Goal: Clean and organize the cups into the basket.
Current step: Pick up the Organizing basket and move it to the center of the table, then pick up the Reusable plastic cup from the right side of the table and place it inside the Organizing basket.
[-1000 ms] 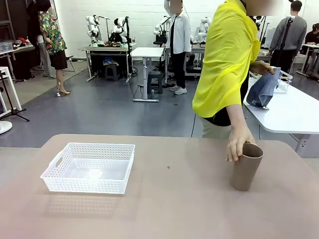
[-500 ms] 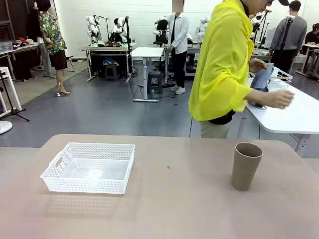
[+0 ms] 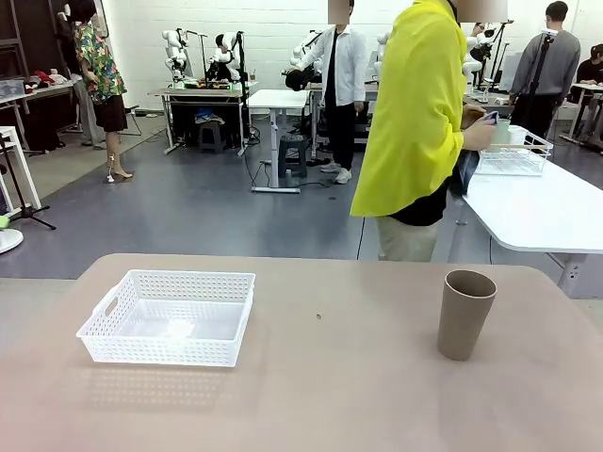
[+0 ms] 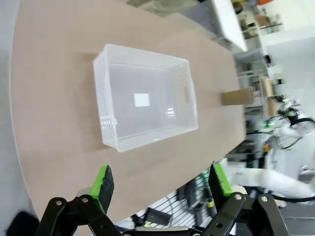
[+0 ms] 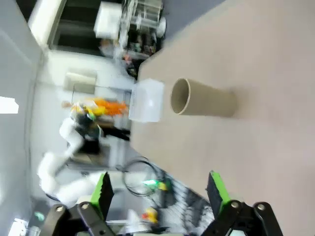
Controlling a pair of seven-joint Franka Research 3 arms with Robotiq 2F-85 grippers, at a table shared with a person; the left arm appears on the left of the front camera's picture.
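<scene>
A single tan-brown cup [image 3: 465, 314] stands upright on the right part of the table [image 3: 330, 386], mouth up, touching nothing. It is matte and plain, without a handle, and tapers from a wide rim to a narrower base; in the right wrist view its open mouth [image 5: 204, 98] shows a hollow inside. The basket [image 3: 160, 350] sits flat on the left part of the table, well apart from the cup. It is white, shallow and rectangular, with fine lattice walls and a cut-out handle slot in each short end. From the left wrist view its floor [image 4: 145, 53] shows in full, with a small white patch at the middle.
</scene>
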